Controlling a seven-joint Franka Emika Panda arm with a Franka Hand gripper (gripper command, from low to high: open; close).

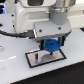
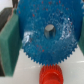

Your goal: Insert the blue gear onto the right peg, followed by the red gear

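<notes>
Exterior view: my gripper (image 1: 51,44) hangs low over the base plate (image 1: 35,59), a pale rectangle with a black border lying on the white table (image 1: 15,70). The blue gear (image 1: 51,47) sits directly under my gripper, between its dark fingers (image 1: 62,42), above the half of the plate toward the exterior view's right. The gear hangs just above the plate.

Wrist view: the blue gear (image 2: 47,32) fills most of the picture, flat face toward my camera, teeth showing along its rim. At its centre a short grey stub (image 2: 49,30) stands in the hub; whether this is the peg or part of the hub I cannot tell. My green finger pads (image 2: 10,47) flank the gear, one at each side, close against its rim; the second pad (image 2: 78,42) shows only as a strip at the picture's edge. My gripper is closed to the gear's width and appears to hold it, though actual contact at the pads is too blurred to confirm.

The red gear (image 2: 51,76) lies just beside the blue gear's rim, on the pale surface, apart from my fingers.
</notes>
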